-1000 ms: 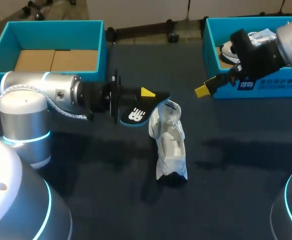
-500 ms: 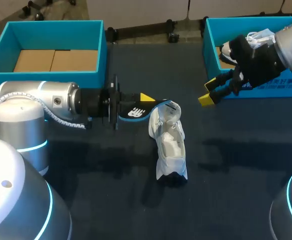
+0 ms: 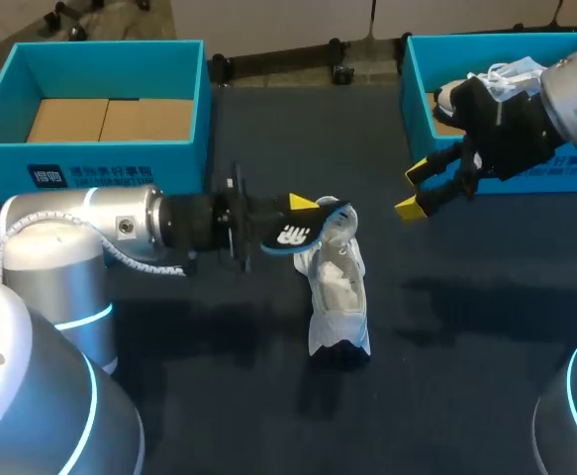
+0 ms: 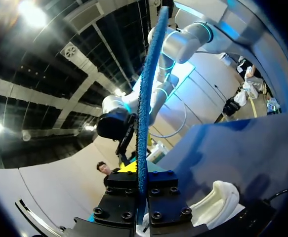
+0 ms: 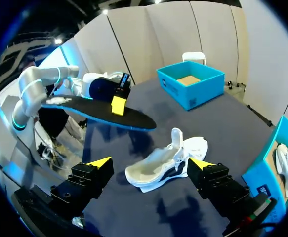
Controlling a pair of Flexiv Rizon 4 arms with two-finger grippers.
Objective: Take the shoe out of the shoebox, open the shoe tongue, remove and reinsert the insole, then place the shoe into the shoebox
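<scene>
The insole (image 3: 303, 234) arrives over the shoe (image 3: 336, 292)
Your left gripper (image 3: 299, 212), clenched on the insole, brings it over the shoe lying on the table (image 3: 466, 376), so reinsertion looks next; your right gripper (image 3: 414, 190) hangs nearby, fingers spread.

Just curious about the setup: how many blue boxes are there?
2: the left box sits at the far left, the right box at the far right; none seems hidden.

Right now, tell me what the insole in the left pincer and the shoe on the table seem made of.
The insole looks like foam with a fabric top: matte black face, white print, and a thin, slightly curved blue edge in the left wrist view. The shoe seems to be white knit or mesh textile, matte, with a softly slumping collar. Its dark underside may be rubber, but that is unclear.
</scene>
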